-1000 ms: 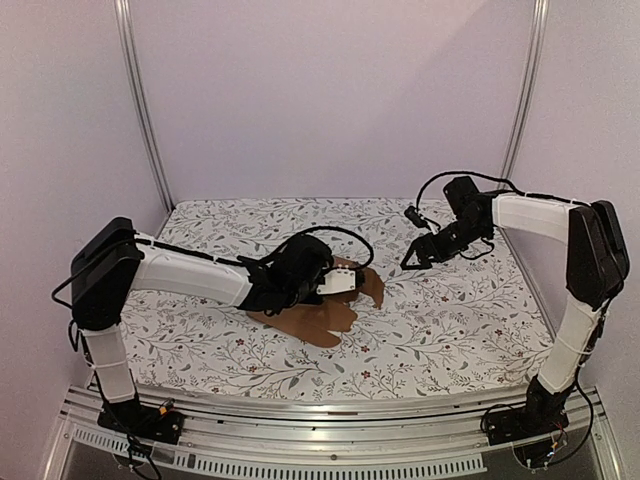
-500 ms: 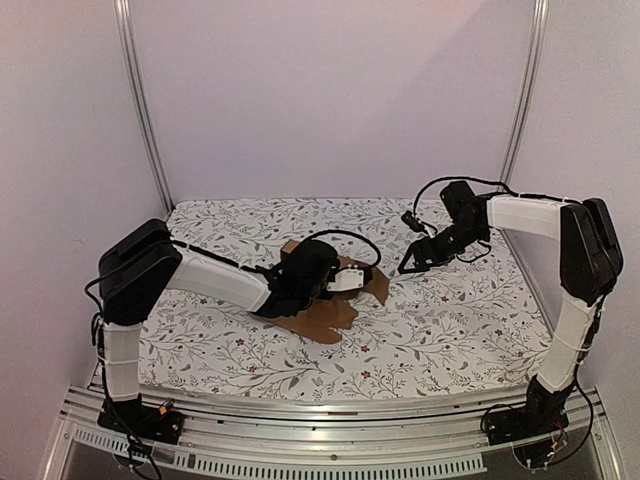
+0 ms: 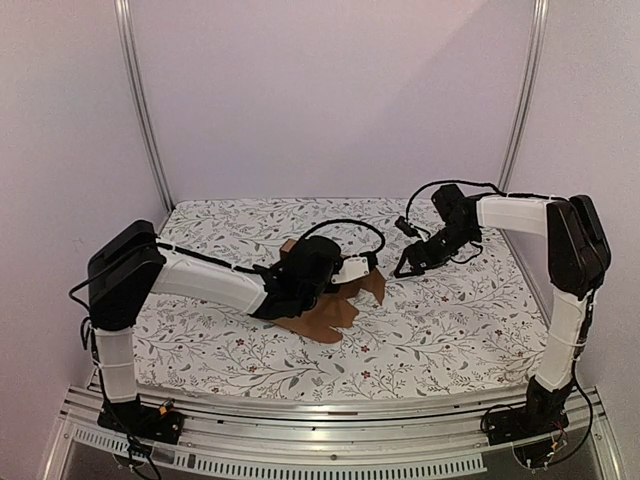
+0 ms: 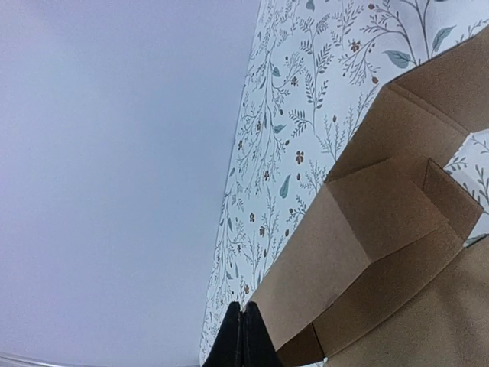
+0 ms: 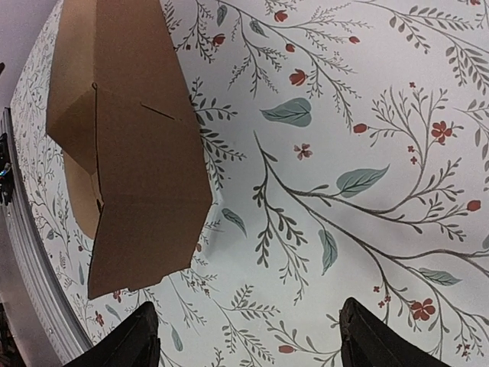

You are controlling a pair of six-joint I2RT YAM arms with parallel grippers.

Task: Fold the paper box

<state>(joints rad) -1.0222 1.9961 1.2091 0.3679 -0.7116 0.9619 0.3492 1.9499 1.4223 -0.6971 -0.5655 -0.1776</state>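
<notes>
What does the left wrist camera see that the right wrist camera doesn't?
Only the left wrist view shows the left hand, its fingers pressed together, a plain pale wall, and the paper box with flaps folded up. Only the right wrist view shows the right hand, its fingers wide apart, and a grey rail past the cloth's edge. Both show the brown paper box on the flowery cloth.

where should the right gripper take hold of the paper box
Grip the paper box by its flap facing the right gripper, coming from the box's right side. That edge seems lifted off the cloth, so its open jaws could straddle it; the left gripper occupies the other side.
</notes>
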